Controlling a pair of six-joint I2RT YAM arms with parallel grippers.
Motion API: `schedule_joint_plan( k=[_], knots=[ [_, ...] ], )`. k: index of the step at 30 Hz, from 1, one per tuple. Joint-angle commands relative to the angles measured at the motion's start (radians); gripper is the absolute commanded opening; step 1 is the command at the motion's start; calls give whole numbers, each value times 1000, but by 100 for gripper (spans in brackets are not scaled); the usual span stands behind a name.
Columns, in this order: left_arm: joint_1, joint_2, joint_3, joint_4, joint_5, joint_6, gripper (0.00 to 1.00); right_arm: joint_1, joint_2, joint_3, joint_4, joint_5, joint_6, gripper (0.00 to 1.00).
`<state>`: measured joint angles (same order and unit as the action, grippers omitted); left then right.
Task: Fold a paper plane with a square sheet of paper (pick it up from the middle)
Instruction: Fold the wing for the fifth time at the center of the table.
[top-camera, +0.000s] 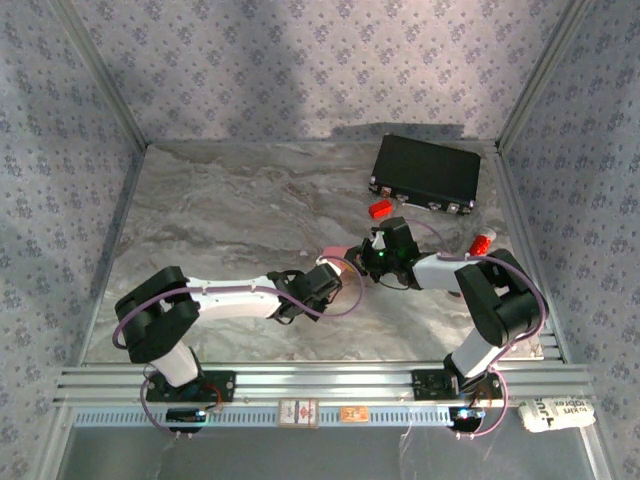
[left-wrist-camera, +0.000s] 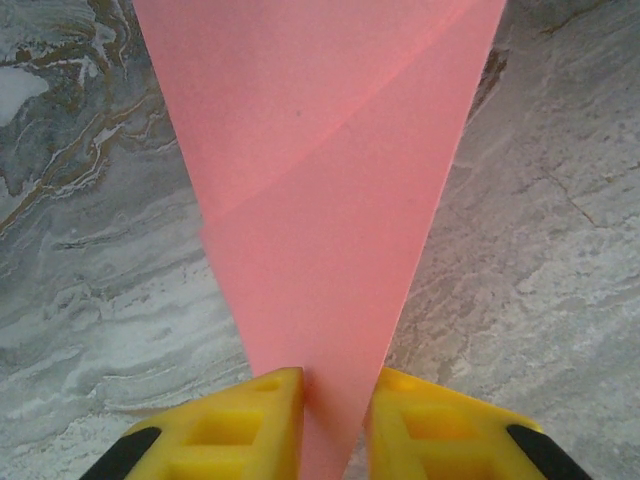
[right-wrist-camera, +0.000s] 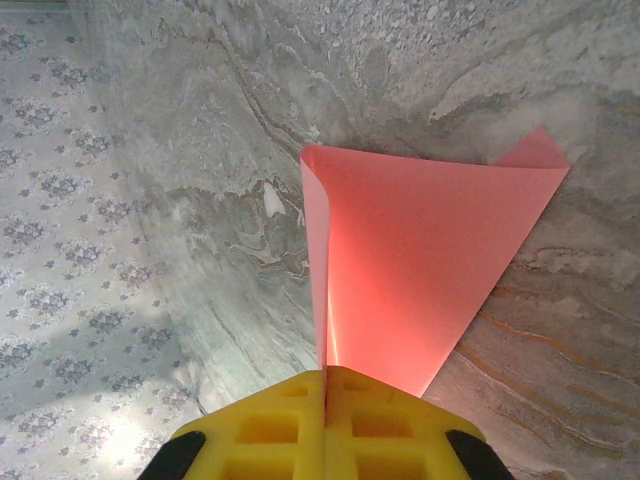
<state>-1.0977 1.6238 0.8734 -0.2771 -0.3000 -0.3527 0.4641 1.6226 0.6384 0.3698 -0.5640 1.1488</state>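
Your left gripper (left-wrist-camera: 335, 400) is part open around the pink paper (left-wrist-camera: 320, 180) at its narrow end. In the left wrist view its two yellow fingers (left-wrist-camera: 250, 420) stand a little apart with only the thin sheet between them, and the paper fans out from there into a long wedge crossed by a slanting fold line. Your right gripper (right-wrist-camera: 325, 385) is clamped on the paper, its yellow pads pressed flat against each other on a creased edge. In the right wrist view the sheet rises from that edge as a folded triangle, with a second layer peeking out at the far right corner. From above, the two grippers meet near the middle of the marbled grey tabletop (top-camera: 220, 210), left one just beside the right, and the paper shows as a small pink patch between them. You cannot tell whether the paper's far corners touch the surface. Behind the grippers a small red block (top-camera: 380, 208) lies just in front of the black case (top-camera: 425, 172), and a red-and-white tube (top-camera: 484, 243) lies to the right, near the right arm.
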Motion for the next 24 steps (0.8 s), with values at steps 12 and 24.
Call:
schedule_joint_plan(
  k=[12,24],
  knots=[
    [12,0,10,-10,1,9,23,-3,-24,-7,-25,4,4,3],
    [19,5,11,-4,17,10,12,-1,-26,-9,-25,7,3,3]
  ],
)
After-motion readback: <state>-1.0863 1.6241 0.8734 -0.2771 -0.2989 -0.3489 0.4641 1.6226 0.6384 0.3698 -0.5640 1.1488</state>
